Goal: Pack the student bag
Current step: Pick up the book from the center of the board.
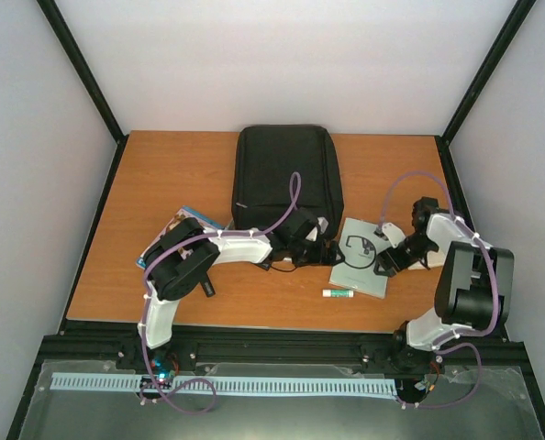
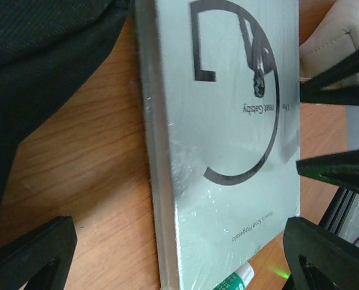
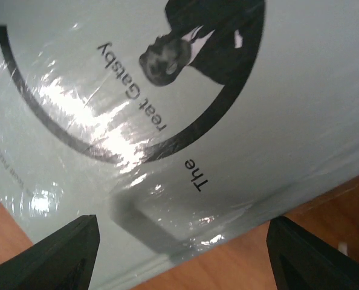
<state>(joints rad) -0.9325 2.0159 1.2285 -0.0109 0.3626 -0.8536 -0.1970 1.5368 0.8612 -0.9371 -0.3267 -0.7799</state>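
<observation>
Black student bag [image 1: 286,179] lies beside the Great Gatsby book [image 1: 362,261]; left gripper [image 1: 322,250] at the book's bag-side edge, right gripper [image 1: 383,263] over its cover, both jaws wide, empty.

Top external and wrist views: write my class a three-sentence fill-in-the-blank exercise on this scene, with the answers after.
1. The student bag is ____ in colour.
2. The pale book on the table is titled The Great ____.
3. The left gripper and the right gripper both stand ____ at the book.
Missing words: black; Gatsby; open.
</observation>
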